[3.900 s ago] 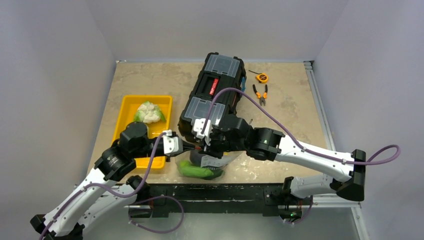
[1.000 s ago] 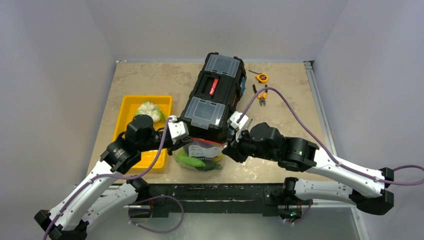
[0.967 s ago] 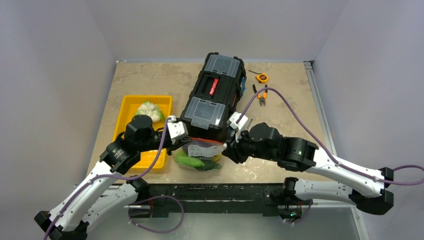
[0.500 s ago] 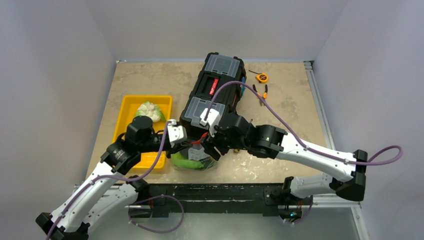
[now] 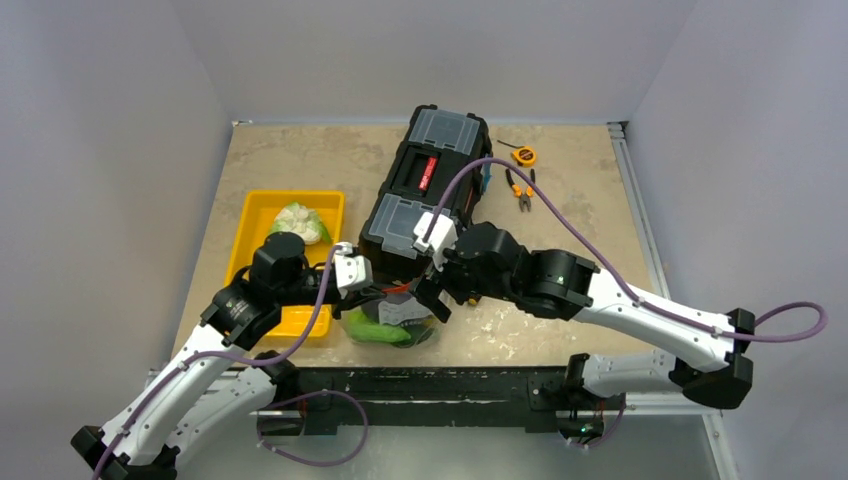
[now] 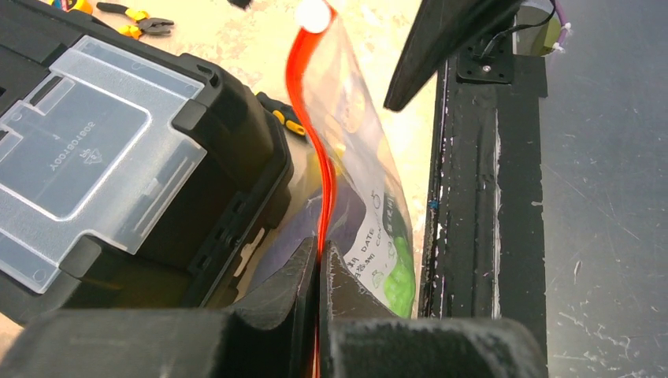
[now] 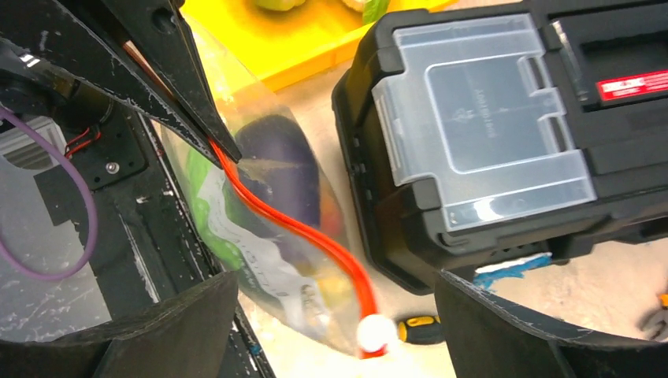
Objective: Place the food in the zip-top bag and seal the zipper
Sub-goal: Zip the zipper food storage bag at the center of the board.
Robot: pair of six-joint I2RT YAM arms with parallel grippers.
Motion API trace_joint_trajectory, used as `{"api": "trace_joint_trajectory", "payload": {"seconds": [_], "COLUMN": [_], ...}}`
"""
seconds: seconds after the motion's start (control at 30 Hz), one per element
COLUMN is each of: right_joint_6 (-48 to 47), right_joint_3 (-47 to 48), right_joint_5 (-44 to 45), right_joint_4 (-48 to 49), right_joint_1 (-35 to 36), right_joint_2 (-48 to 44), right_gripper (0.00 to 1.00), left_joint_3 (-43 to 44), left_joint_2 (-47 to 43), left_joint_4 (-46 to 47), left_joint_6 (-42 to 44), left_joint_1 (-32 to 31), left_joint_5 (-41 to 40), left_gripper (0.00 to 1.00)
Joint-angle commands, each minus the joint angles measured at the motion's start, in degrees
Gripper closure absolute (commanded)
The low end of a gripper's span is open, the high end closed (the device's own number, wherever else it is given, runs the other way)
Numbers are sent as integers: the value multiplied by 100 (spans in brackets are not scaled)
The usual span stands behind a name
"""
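The zip-top bag (image 5: 392,322), holding a purple eggplant (image 7: 276,157) and green pieces (image 5: 378,332), sits at the tabletop's (image 5: 560,210) near edge, just beside the black toolbox (image 5: 425,200). The left gripper's (image 6: 319,256) fingers are closed on one end of its red-orange zipper (image 6: 326,193). The right gripper's (image 7: 335,276) fingers are spread wide on either side of the white slider (image 7: 376,332) at the far end.

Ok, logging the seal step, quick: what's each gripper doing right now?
Left gripper: shut on the zipper.
Right gripper: open, holding nothing.
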Motion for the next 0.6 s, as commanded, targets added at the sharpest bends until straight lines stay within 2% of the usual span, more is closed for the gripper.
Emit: {"api": "trace_joint_trajectory", "payload": {"seconds": [0.0,0.1,0.23,0.37,0.53,0.57], "right_joint_6": [-231,-341,-490,-374,-201,-198], "right_joint_3": [221,294,393,469,309,269], "right_joint_5": [108,-307,-1386,-2336,-3023,-3101], "right_joint_4": [31,120,341,572,815,839], "right_joint_1": [-52,-159,-216,-335,-625,-676], "right_joint_2": [-188,-102,178,584,838,854], "right_gripper": [6,5,8,21,52,56], "left_joint_3": [87,108,97,94,82,86], "left_joint_2": [-23,-1,-30,-49,-74,-79], "left_joint_4": [168,142,148,141,126,125], "left_joint_6": [153,158,167,178,200,198], "left_joint_1": [14,11,16,12,14,12], "left_joint_5": [349,375,391,382,362,368], "left_gripper": [100,100,100,100,100,100]}}
